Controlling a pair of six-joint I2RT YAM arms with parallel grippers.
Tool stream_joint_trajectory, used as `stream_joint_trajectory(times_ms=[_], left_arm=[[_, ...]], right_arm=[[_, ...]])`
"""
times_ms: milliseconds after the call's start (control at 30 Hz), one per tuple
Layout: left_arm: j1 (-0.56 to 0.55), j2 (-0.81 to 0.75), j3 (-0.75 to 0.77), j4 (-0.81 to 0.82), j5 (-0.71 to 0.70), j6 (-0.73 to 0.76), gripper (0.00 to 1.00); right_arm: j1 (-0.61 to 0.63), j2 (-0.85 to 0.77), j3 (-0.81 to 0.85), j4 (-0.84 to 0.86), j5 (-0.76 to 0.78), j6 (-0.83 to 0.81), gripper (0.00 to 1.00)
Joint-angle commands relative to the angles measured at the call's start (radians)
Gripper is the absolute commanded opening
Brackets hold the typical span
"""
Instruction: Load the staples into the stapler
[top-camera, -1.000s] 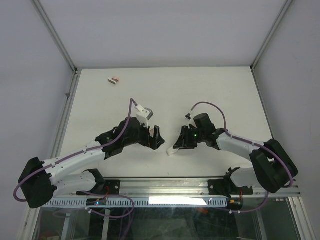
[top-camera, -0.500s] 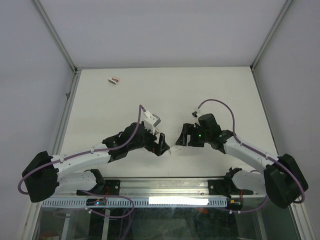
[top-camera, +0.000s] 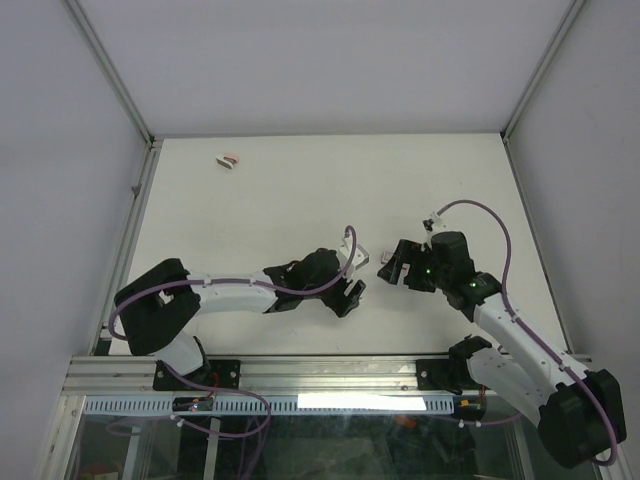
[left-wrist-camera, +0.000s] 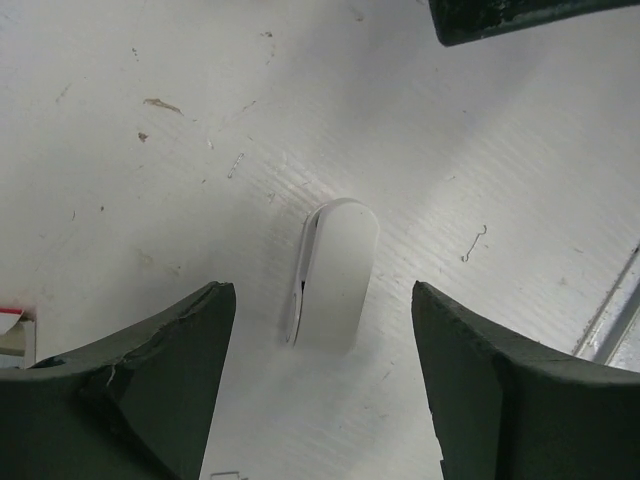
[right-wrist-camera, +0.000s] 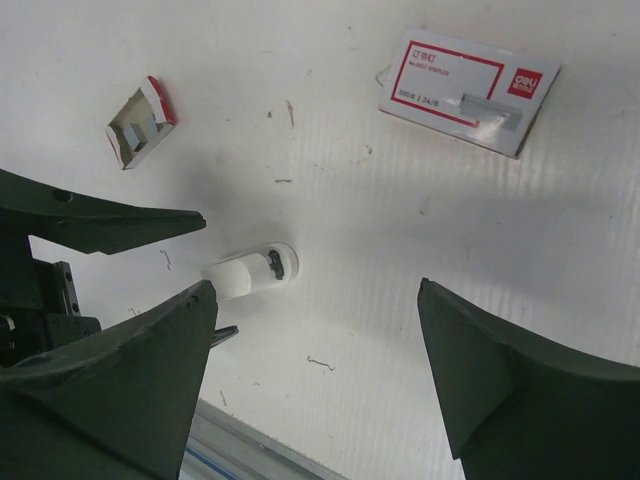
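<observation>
Now the left gripper (top-camera: 349, 292) has its fingers apart on both sides of the small white stapler (left-wrist-camera: 335, 275), without touching it; a second ago it was further toward 9 o'clock. The right gripper (top-camera: 390, 264), at the stapler then, has drawn back toward 3 o'clock, spread wide and empty. The stapler lies near the 6 o'clock edge of the table (top-camera: 300, 190). The staples (top-camera: 220, 158) lie near the stapler, in a red-and-white box (top-camera: 233, 161), as before.

Top external: white matte tabletop (top-camera: 300, 190) is viewed whole, from high overhead. Wrist views: aimed downward, close; small white rounded plastic stapler (left-wrist-camera: 335, 275) is shared by both.
</observation>
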Motion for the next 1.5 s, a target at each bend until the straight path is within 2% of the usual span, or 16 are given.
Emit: stream_joint_trajectory(times_ms=[0, 200, 367, 433, 567, 700, 733, 900, 1067, 1233, 1467], left_arm=[[-0.014, 0.046, 0.065, 0.076, -0.015, 0.083, 0.72], [-0.015, 0.093, 0.085, 0.092, -0.024, 0.109, 0.69], [-0.016, 0.127, 0.102, 0.097, -0.013, 0.128, 0.56], [-0.016, 0.132, 0.104, 0.098, -0.010, 0.134, 0.48], [-0.017, 0.121, 0.089, 0.108, -0.005, 0.144, 0.25], [-0.028, 0.061, 0.031, 0.169, 0.018, 0.147, 0.03], [-0.032, 0.037, 0.006, 0.194, 0.019, 0.144, 0.00], [-0.042, -0.124, -0.122, 0.333, -0.014, 0.135, 0.00], [-0.042, -0.256, -0.178, 0.352, 0.002, 0.138, 0.00], [-0.042, -0.296, -0.186, 0.347, 0.038, 0.128, 0.00], [-0.042, -0.294, -0.183, 0.346, 0.056, 0.119, 0.00]], right_arm=[[-0.020, -0.019, -0.010, 0.000, -0.031, -0.005, 0.85], [-0.029, -0.018, -0.009, 0.002, -0.046, -0.001, 0.85], [-0.033, -0.018, -0.014, 0.000, -0.051, 0.000, 0.84], [-0.034, -0.022, -0.018, 0.000, -0.056, 0.002, 0.84], [-0.036, -0.024, -0.027, 0.005, -0.092, 0.013, 0.84], [-0.037, -0.022, -0.043, 0.019, -0.158, 0.037, 0.85], [-0.037, -0.019, -0.048, 0.025, -0.180, 0.047, 0.85], [-0.038, -0.025, -0.092, 0.075, -0.260, 0.141, 0.82], [-0.037, -0.037, -0.195, 0.314, -0.427, 0.319, 0.78], [-0.038, -0.032, -0.187, 0.382, -0.495, 0.386, 0.73], [-0.038, -0.076, -0.192, 0.407, -0.489, 0.441, 0.64]])
